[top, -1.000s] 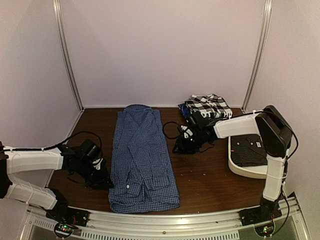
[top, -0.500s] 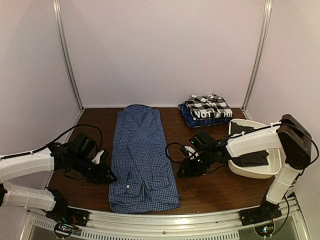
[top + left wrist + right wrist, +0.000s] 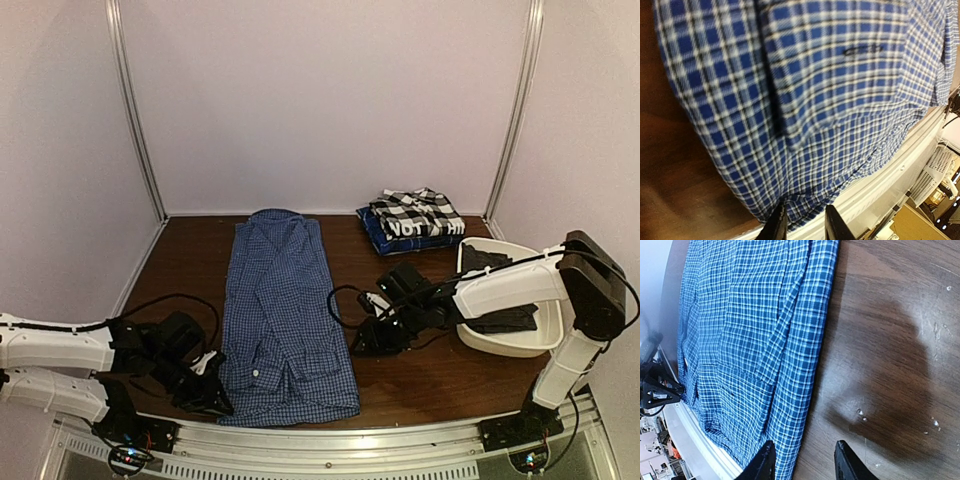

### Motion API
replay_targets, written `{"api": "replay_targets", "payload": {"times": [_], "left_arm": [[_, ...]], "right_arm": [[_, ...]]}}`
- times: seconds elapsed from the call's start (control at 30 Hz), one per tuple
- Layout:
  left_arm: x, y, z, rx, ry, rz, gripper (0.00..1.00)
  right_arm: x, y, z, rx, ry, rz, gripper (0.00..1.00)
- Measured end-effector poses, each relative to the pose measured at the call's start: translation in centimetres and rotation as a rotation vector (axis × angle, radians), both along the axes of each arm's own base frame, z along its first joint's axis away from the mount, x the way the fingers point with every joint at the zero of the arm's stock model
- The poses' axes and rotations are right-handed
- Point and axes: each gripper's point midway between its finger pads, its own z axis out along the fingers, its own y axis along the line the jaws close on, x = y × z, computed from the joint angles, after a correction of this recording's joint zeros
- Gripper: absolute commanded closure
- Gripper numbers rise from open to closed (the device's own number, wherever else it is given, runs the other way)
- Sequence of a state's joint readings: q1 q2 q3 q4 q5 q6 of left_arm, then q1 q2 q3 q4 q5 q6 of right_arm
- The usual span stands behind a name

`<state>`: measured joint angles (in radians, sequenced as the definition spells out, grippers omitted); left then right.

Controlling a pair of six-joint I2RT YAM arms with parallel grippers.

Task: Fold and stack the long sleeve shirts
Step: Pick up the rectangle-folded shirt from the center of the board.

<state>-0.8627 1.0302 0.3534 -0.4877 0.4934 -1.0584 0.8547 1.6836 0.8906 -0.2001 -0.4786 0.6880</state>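
Note:
The blue-and-white fine-check shirt [image 3: 280,300] lies flat and lengthwise on the brown table, collar at the far end. My left gripper [image 3: 205,385] is low at its near left corner. In the left wrist view [image 3: 804,227] the jaws are open with the shirt's [image 3: 830,90] hem between them. My right gripper [image 3: 365,340] is open just off the shirt's right edge. In the right wrist view [image 3: 805,462] it hovers over bare wood beside the shirt [image 3: 750,330]. The black-and-white check shirt [image 3: 415,212] lies folded on the dark blue "NOT" shirt [image 3: 412,230] at the back right.
A white tub [image 3: 500,345] holding dark cloth [image 3: 495,318] stands at the right, under the right arm. The metal front rail [image 3: 330,440] runs just beyond the shirt's near hem. White walls close in the back and sides.
My left gripper has moved nearer, from the shirt's left side to its near left corner. My right gripper, first behind the shirt's right edge, came nearer and has since held almost still.

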Motion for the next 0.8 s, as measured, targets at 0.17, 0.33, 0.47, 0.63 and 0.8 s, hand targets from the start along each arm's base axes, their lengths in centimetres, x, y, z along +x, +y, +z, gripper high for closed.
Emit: {"api": "replay_targets", "payload": {"times": [0.17,0.33,0.47,0.63,0.8], "left_arm": [[-0.7,0.3,-0.6,0.019,0.032,0.011,0.73],[0.2,0.2,0.7,0.046,0.003,0.024,0.71],[3.0,-0.8,4.4,0.021,-0.108,0.057,0.69],[5.9,0.9,5.2,0.067,-0.168,0.157,0.66],[6.7,2.4,3.4,0.107,-0.145,0.198,0.59]], "right_arm": [[-0.4,0.4,0.0,0.01,0.005,0.016,0.58],[-0.5,0.5,0.0,0.013,0.009,0.022,0.58],[-0.7,0.6,0.0,0.014,0.01,0.025,0.57],[-1.0,0.9,0.0,0.02,0.011,0.037,0.55],[-2.0,1.4,-0.1,0.038,0.023,0.057,0.53]]}}
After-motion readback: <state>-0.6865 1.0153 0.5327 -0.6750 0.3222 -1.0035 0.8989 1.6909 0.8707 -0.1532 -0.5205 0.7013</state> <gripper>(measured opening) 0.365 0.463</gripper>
